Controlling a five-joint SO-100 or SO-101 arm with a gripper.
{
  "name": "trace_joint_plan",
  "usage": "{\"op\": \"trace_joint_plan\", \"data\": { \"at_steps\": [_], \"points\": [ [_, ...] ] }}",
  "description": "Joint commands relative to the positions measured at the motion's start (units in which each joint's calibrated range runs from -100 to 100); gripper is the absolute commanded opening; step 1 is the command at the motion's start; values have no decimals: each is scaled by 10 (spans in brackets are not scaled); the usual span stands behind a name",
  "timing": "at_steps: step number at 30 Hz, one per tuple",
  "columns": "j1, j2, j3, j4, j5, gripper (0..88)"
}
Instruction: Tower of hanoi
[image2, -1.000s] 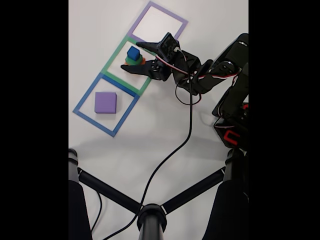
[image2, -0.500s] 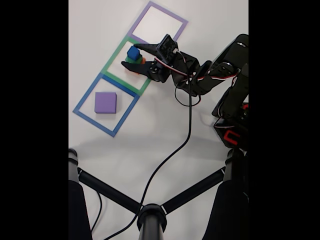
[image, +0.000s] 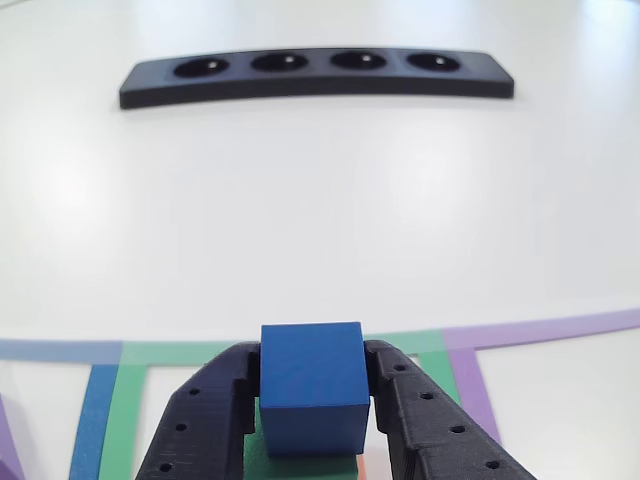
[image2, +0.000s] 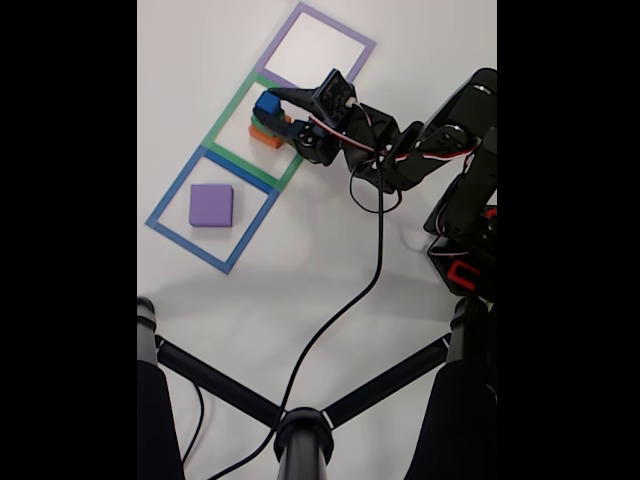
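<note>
In the other view, the black two-finger gripper (image: 312, 395) is clenched on the small blue cube (image: 311, 388), with one finger touching each side face of it. The cube sits on top of a flat green block (image: 300, 466), and a thin orange edge (image: 361, 468) shows under that at the bottom of the picture. Beyond the cube, toward 12 o'clock, the white table (image: 320, 220) is free until a long black plastic strip with four round holes (image: 316, 75) near the far edge.

In the fixed view, the gripper (image2: 266, 107) reaches from the black arm (image2: 400, 150) at 3 o'clock into the green tape square (image2: 222, 131). The blue cube (image2: 266, 103) is between the fingers, above the orange block (image2: 266, 135), and this stack lies at about the middle of the green square, with the purple tape square (image2: 362, 42) at 1 o'clock. The inside of the purple square is bare. At 7 o'clock from the stack, the blue tape square (image2: 166, 203) holds a flat lilac square block (image2: 211, 205) at its middle, well apart from the gripper. A black cable (image2: 340, 310) runs from the arm toward 6 o'clock across open table, down to a black stand (image2: 302, 435) with three legs.
</note>
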Motion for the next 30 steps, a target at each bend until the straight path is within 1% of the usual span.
{"op": "trace_joint_plan", "data": {
  "at_steps": [1,7,11,14,16,18,20,22,25,27,30],
  "points": [
    [-5,-5,3,-15,6,8],
    [-5,-10,3,-15,6,2],
    [-7,-45,4,3,6,5],
    [-11,-102,0,59,6,1],
    [-14,-154,-11,124,6,1],
    [-15,-206,-32,204,6,1],
    [-15,-267,-66,315,6,1],
    [-13,-325,-114,450,6,1],
    [-10,-400,-227,699,6,1],
    [-9,-431,-304,837,6,1],
    [-15,-454,-419,1004,6,1]
  ]
}}
